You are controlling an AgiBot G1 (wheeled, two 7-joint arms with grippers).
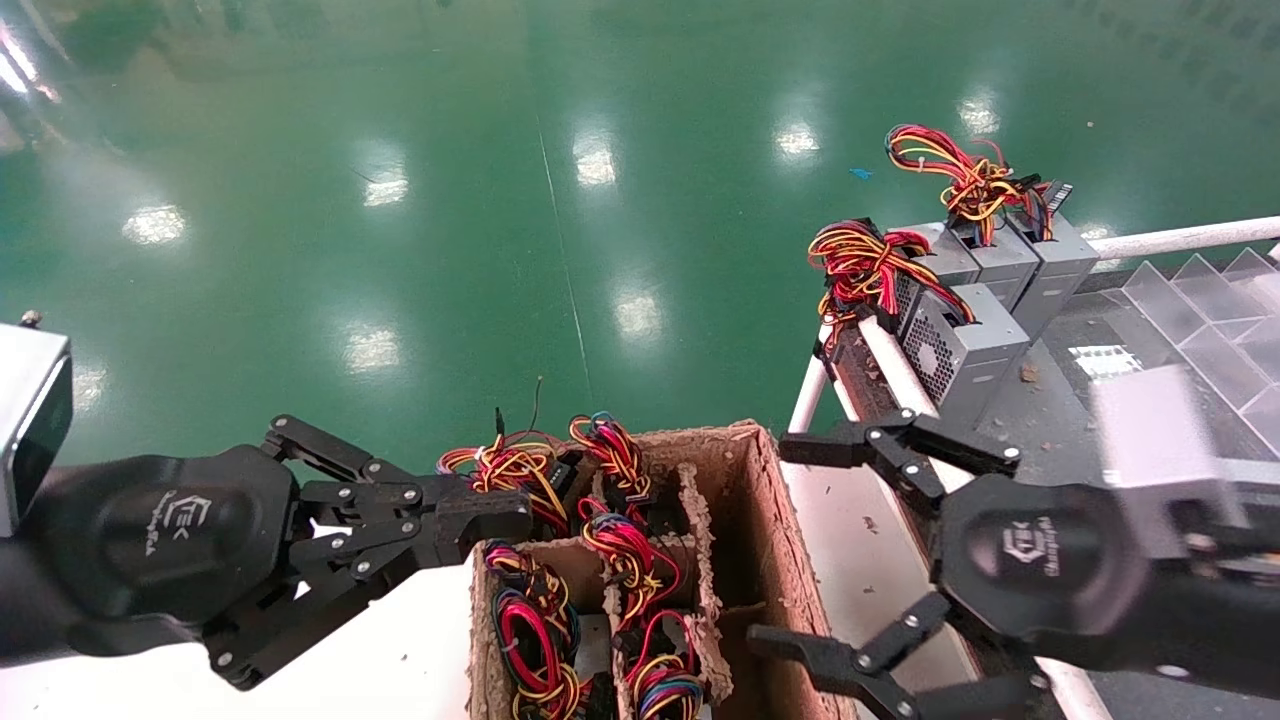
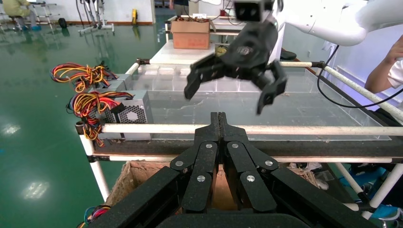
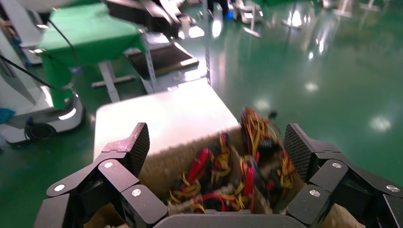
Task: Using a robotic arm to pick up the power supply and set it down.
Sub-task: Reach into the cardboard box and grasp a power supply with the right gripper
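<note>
Several power supplies stand in a cardboard box (image 1: 770,520) with their red, yellow and black wire bundles (image 1: 620,540) upward. My right gripper (image 1: 785,545) hangs open at the box's right side, with nothing between its fingers. In the right wrist view it (image 3: 217,147) is spread above the blurred wire bundles (image 3: 228,175). My left gripper (image 1: 500,515) is shut and empty at the box's left rim. Its closed tips (image 2: 218,118) point toward the rack. More grey power supplies (image 1: 960,340) stand on the rack at the far right, and one (image 2: 128,114) shows its perforated face.
The box rests on a white table (image 1: 400,650). The rack has white pipe rails (image 1: 1180,238) and clear plastic dividers (image 1: 1200,310). The box's right compartment (image 1: 740,560) holds nothing. Green floor (image 1: 500,200) lies beyond. A person's arm (image 2: 385,71) is behind the rack.
</note>
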